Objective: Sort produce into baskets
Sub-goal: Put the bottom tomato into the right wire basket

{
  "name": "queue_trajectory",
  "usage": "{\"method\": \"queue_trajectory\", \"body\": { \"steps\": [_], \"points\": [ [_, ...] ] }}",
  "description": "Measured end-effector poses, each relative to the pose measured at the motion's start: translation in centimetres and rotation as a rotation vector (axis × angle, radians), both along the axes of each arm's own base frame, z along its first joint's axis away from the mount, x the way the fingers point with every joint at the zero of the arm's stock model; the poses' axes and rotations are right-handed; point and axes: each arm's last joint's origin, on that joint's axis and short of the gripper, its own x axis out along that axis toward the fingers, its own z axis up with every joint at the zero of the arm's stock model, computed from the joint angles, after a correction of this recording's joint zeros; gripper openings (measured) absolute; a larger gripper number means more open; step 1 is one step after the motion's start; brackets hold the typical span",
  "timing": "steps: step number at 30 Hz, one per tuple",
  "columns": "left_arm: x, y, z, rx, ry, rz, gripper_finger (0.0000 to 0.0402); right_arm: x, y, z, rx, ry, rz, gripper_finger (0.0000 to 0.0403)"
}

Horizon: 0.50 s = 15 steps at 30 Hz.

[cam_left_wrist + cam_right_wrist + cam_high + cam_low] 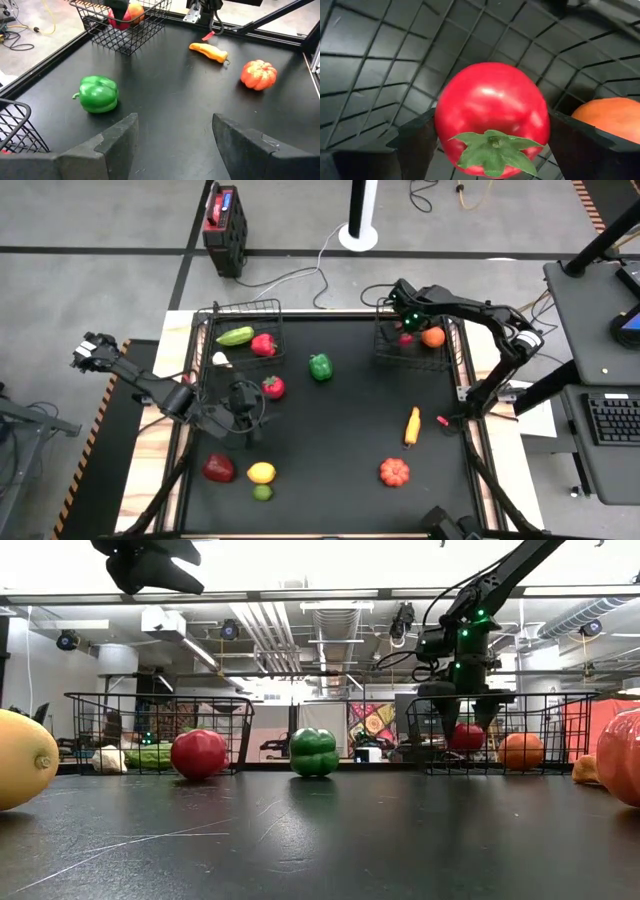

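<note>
My right gripper (407, 330) reaches down into the right basket (385, 352) and is shut on a red tomato (492, 117). An orange fruit (433, 336) lies on that basket's floor beside it. My left gripper (172, 122) hangs open above the table near the left basket (205, 335) and touches nothing. That basket holds a green vegetable (235, 336), a red piece (263, 344) and a white piece (221, 359). A green pepper (97, 93) rests on the table ahead of the left gripper. My right gripper pinches the tomato's two opposite sides (440, 125) between its two fingers, coming from above and pointing down. The green leafy stem end (492, 150) faces up toward the wrist. The tomato sits low inside the right basket; whether it touches the floor I cannot tell.
Loose on the black table lie a red piece (272, 387), an orange pepper (412, 425), an orange pumpkin (394, 472), a dark red piece (218, 468), a yellow lemon (261, 472) and a green lime (262, 492). The green pepper sits between the two baskets.
</note>
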Motion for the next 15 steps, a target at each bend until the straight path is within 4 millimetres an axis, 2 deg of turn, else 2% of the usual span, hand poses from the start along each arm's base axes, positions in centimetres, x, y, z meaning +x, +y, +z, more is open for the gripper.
{"method": "queue_trajectory", "body": {
  "steps": [8, 15],
  "points": [
    [0.02, -0.01, 0.03, -0.002, -0.004, 0.0, 0.0237, 0.05, 0.05, -0.01, 0.015, -0.017, 0.014, 0.0361],
    [0.03, -0.03, 0.03, -0.007, -0.003, -0.006, 0.0237, 0.13, -0.04, 0.23, 0.008, -0.021, 0.015, 0.0363]
  ]
}}
